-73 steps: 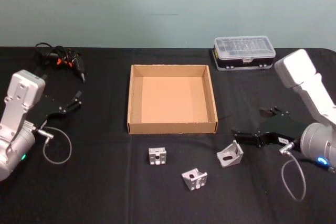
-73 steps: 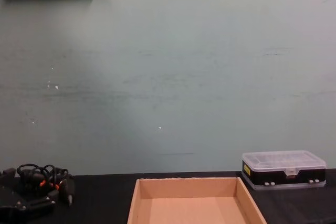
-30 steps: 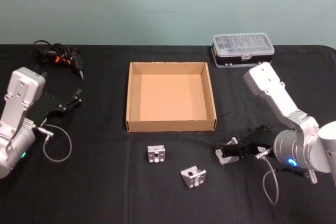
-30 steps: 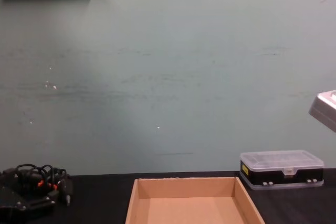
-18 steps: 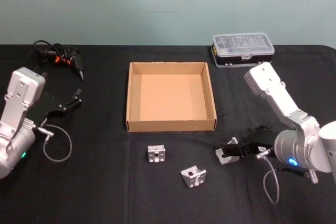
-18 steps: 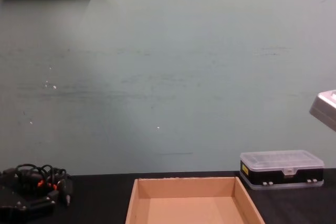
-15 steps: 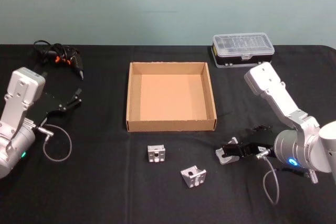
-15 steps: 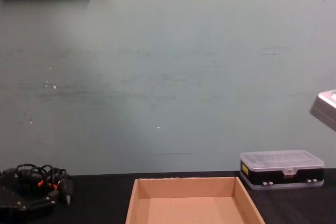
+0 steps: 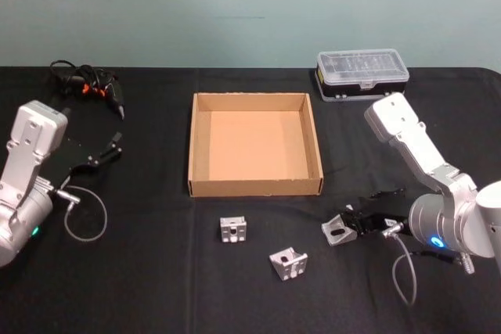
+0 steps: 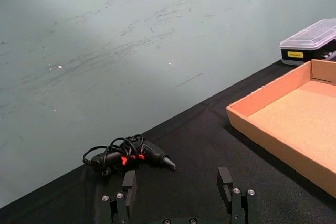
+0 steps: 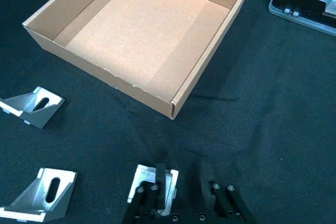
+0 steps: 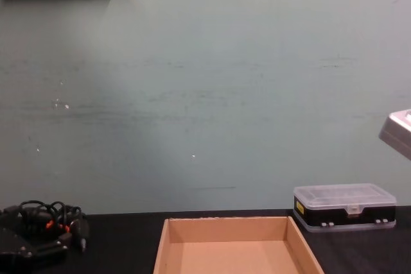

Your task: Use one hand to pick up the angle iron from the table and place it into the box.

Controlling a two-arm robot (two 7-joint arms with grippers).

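Angle iron [image 11: 143,177] lies on table [image 11: 273,103] at one finger of right tool [image 11: 181,174], fingers apart.

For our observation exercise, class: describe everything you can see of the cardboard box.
The box is a shallow, nearly square tray of tan cardboard with low upright walls and an open top. Its floor is bare; flap edges run along two sides. It sits flat on the black table, touching nothing else; the nearest angle iron lies apart in front of it.

Box [image 9: 254,188] tan cardboard; table [image 9: 156,271] matte black; angle iron [image 9: 338,229] silver-grey; case [image 9: 362,74] black, clear lid; wall [image 9: 250,5] pale green.
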